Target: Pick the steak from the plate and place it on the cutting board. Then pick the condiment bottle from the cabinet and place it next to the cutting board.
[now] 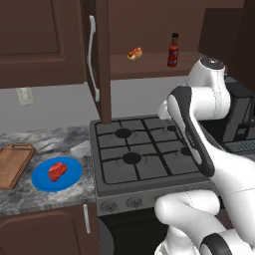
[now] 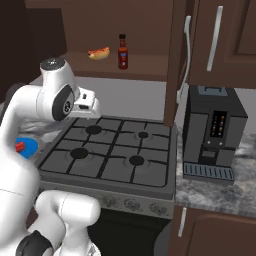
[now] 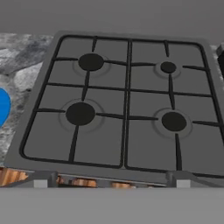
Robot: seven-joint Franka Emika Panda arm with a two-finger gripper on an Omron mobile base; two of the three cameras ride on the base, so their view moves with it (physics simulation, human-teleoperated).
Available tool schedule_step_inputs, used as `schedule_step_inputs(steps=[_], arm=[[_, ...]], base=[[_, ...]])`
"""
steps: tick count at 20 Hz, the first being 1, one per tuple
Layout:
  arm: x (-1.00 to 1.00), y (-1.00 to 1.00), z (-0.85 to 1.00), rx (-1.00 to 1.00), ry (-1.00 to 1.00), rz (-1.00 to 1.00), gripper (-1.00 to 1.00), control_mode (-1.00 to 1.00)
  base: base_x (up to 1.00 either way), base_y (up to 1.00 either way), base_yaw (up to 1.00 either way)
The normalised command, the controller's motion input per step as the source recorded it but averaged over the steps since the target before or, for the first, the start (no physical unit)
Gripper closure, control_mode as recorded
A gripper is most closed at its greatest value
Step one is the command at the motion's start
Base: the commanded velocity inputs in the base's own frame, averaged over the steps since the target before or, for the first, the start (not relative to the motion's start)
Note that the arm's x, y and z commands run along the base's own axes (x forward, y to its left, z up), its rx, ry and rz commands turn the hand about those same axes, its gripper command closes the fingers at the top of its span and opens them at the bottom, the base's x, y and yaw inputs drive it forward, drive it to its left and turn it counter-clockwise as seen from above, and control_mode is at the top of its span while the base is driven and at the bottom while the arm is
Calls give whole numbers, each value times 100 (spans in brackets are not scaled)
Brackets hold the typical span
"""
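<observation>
1 steak [image 1: 58, 171] lies on 1 blue plate [image 1: 41, 180], on the counter [image 1: 55, 140] left of the stove [image 3: 127, 131]. 1 cutting board [image 1: 14, 164] sits just beside the plate, on its far side from the stove. 1 condiment bottle [image 1: 173, 51] stands upright on the shelf of the open cabinet [image 1: 40, 40], with 1 hot dog in a bun [image 1: 134, 54] near it. You look down on 4 burners [image 3: 80, 113] past the gripper [image 3: 109, 183], whose 2 tips stand wide apart, holding nothing. 1 coffee machine [image 2: 212, 135] stands right of the stove.
</observation>
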Motion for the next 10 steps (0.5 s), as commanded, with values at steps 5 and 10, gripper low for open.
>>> schedule_step_inputs(steps=[5,10], arm=[[-31,0,7,0,-6,1,-100,-100],[-29,0,9,0,-7,0,-100,-100]], base=[[0,0,0],[0,0,0]])
